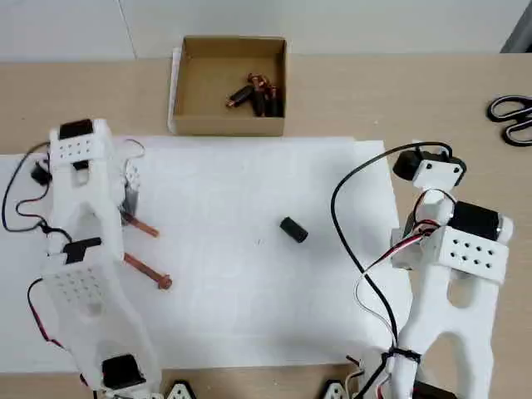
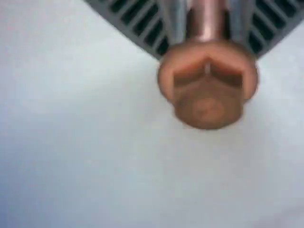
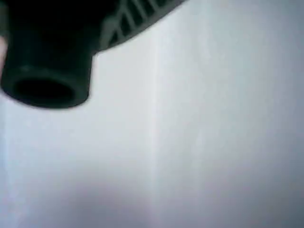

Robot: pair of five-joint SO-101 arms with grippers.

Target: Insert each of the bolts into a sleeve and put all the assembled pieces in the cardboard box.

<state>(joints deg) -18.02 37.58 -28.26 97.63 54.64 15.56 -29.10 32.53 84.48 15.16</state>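
My left gripper (image 2: pixel 206 16) is shut on the shaft of a copper bolt (image 2: pixel 207 85), whose hexagonal head juts out just over the white sheet. From above, this gripper (image 1: pixel 130 202) is at the sheet's left side, with the held bolt (image 1: pixel 141 224) slanting out from it. A second bolt (image 1: pixel 148 273) lies loose just nearer the front. My right gripper (image 3: pixel 71 28) is shut on a black sleeve (image 3: pixel 45 66), held over the sheet; from above, that gripper (image 1: pixel 432 173) is at the sheet's right edge. Another black sleeve (image 1: pixel 293 229) lies mid-sheet. The cardboard box (image 1: pixel 193 83) at the back holds several assembled pieces (image 1: pixel 258 96).
A white sheet (image 1: pixel 249 291) covers the middle of the wooden table. Scissors (image 1: pixel 511 116) lie at the far right edge. Loose cables (image 1: pixel 349 233) loop from the right arm over the sheet's right part.
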